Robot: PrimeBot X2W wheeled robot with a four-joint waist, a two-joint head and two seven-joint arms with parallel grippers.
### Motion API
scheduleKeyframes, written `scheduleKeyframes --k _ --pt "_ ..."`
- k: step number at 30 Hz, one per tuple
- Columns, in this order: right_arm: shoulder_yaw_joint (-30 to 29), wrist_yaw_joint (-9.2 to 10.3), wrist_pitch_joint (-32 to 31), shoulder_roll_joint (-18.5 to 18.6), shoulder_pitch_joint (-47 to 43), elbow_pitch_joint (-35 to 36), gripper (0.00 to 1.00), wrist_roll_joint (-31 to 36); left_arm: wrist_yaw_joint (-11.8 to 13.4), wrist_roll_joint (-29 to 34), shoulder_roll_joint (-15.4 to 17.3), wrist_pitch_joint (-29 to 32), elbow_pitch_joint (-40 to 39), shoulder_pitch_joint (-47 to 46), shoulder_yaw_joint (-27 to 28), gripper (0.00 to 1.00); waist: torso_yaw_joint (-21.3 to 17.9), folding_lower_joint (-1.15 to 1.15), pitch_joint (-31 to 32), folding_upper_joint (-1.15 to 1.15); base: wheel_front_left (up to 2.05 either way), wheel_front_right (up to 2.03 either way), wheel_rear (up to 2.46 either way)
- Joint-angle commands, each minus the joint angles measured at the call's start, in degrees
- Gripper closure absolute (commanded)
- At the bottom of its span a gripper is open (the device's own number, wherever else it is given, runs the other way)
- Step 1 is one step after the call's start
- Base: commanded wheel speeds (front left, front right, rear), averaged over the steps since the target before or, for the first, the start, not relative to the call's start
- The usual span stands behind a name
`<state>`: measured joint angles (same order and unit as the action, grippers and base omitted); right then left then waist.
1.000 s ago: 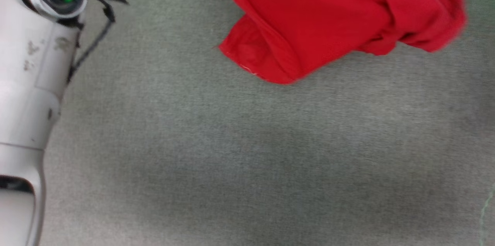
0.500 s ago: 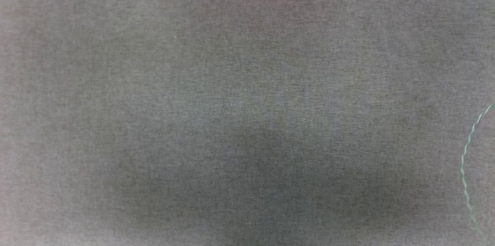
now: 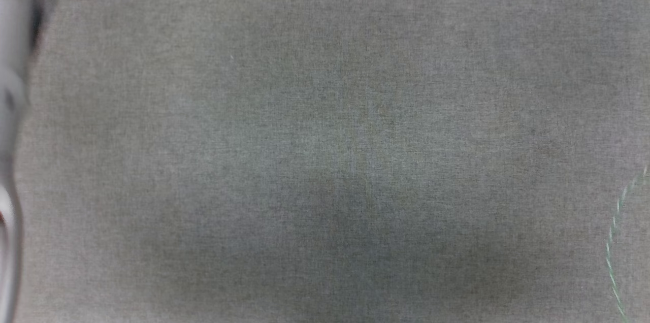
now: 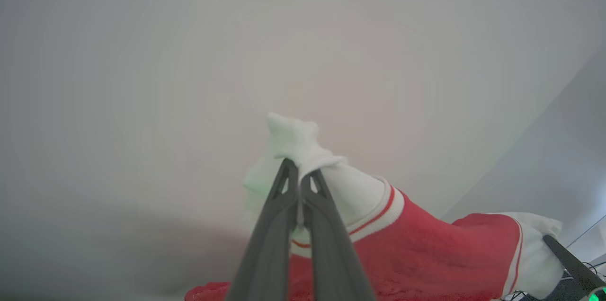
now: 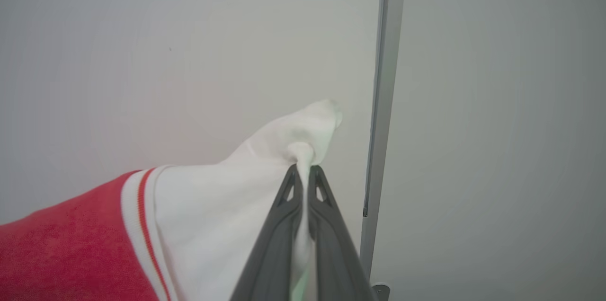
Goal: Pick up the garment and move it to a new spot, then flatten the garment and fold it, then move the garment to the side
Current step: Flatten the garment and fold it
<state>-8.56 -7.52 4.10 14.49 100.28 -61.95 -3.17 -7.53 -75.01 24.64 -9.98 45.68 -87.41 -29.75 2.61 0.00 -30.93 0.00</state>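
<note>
Left gripper (image 4: 299,174) pinches white sleeve end of garment (image 4: 426,249); right gripper (image 5: 303,173) clamps other white sleeve end, garment lifted.

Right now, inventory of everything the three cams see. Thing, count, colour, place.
garment: one, red with white sleeve ends and red-white stripe trim, held up by both sleeve ends, in both wrist views
surface: one, grey-green woven cloth, across the head view
thread: one, pale green, curved, lying on the surface at the right edge of the head view
wall: one, pale grey-white, behind the garment
strip: one, grey, vertical, on the wall in the right wrist view
forearm: one, pale, blurred, left edge of the head view
left tool: one, dark, shut on one white sleeve end
right tool: one, dark, shut on the other white sleeve end
</note>
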Motion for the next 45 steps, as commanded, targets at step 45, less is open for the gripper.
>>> scheduleKeyframes --k 45 --pt "0.65 0.07 -37.39 6.55 -99.32 79.14 1.0 -28.08 3.58 -4.61 11.06 -5.26 -52.79 93.32 16.31 1.0 -4.31 0.0 14.04 0.0 0.0 0.0 0.0"
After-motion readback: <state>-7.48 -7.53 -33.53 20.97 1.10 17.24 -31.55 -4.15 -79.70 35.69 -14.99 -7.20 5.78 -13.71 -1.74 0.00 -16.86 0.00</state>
